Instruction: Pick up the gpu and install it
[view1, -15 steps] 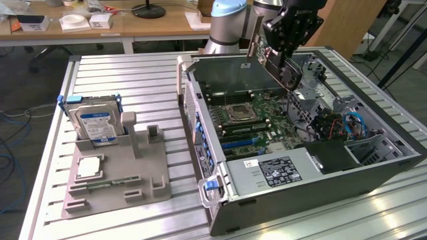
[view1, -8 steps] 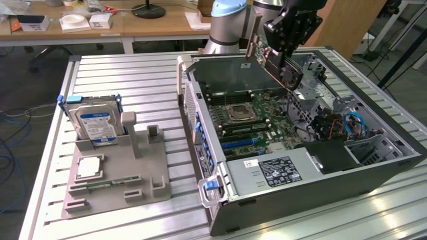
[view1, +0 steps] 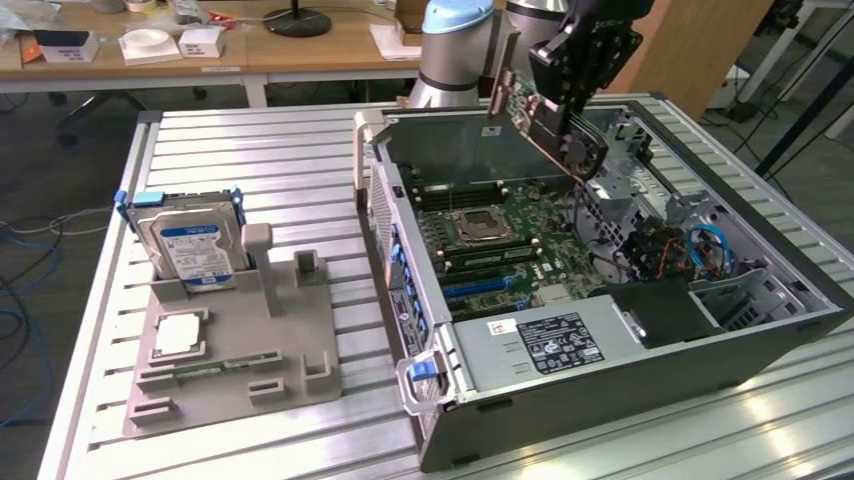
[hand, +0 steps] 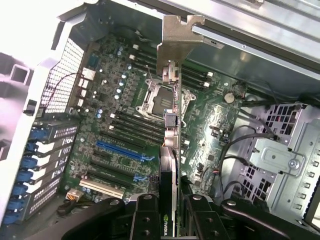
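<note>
Wrist view looks down the gpu (hand: 169, 150) edge-on, so neither its cooler nor its board face can be read. The card's near end is cut off at the frame edge, between the black fingers (hand: 145, 217) of the pincer (hand: 170, 222). The pincer is clamped on that end, one finger on each flat side of the card. At the far end its silver bracket (hand: 177, 37) hides part of the motherboard (hand: 120, 100) below. How far the card hangs above the board cannot be judged here.

Seen from the exterior view, the gpu is held tilted in the air over the open computer case (view1: 601, 420), touching nothing in it; the arm's upper part runs out of frame. The case lies on its side on the slatted metal tabletop (view1: 240, 150). It holds the motherboard with its processor socket (view1: 478, 228), a labelled power supply (view1: 547, 340) and a tangle of cables (view1: 694, 250), whose ends are hard to trace.

Toward the exterior view's left, a grey holder (view1: 214, 400) carries a blue-labelled hard drive (view1: 187, 245) standing upright, a square silver chip (view1: 180, 335) and a green memory stick (view1: 214, 368) lying flat.
</note>
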